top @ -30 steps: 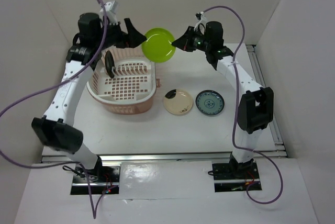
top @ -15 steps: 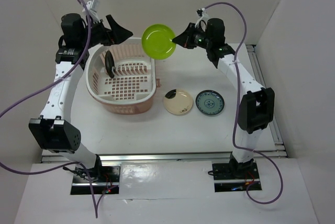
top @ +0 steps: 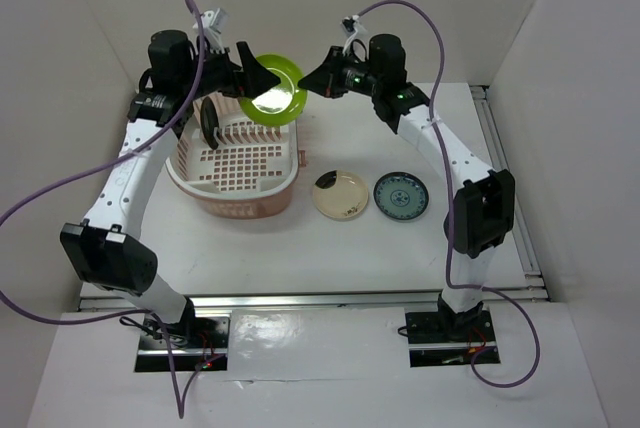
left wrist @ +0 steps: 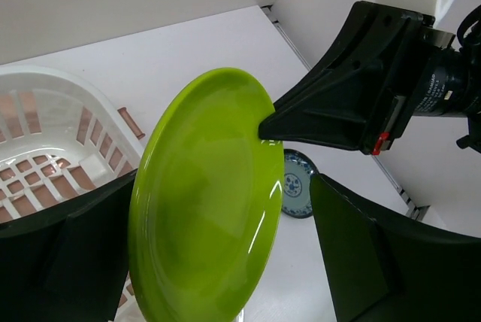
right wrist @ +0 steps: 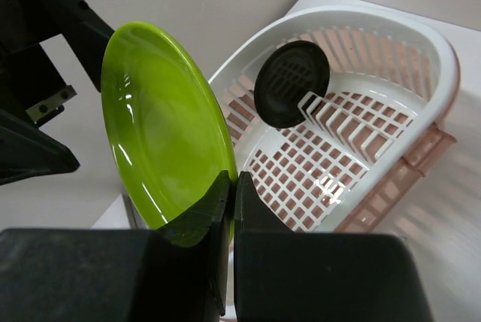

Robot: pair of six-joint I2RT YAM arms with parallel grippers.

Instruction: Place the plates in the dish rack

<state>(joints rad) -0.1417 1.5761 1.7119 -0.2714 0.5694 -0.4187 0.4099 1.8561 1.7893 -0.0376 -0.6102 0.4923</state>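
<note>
My right gripper (top: 312,82) is shut on the rim of the lime green plate (top: 274,91) and holds it tilted, face up, in the air over the far right corner of the pink dish rack (top: 245,203). The right wrist view shows the fingertips (right wrist: 225,190) pinching the green plate (right wrist: 161,123). My left gripper (top: 262,79) is open, its jaws on either side of the green plate (left wrist: 207,202) without closing on it. The black plate (top: 209,120) stands in the rack's dividers (right wrist: 291,83). The cream plate (top: 340,195) and the blue-green plate (top: 401,195) lie flat on the table.
White walls close in the table at the back and both sides. The rack's lattice floor (right wrist: 301,179) and most divider slots (right wrist: 338,123) hold nothing. The rack rim (left wrist: 45,85) is well below the left gripper. The blue-green plate shows under the green one (left wrist: 294,186).
The right arm carried the green plate left, over the rack's corner. The left gripper swung away to the left, then came back and now has its open jaws around the plate.
</note>
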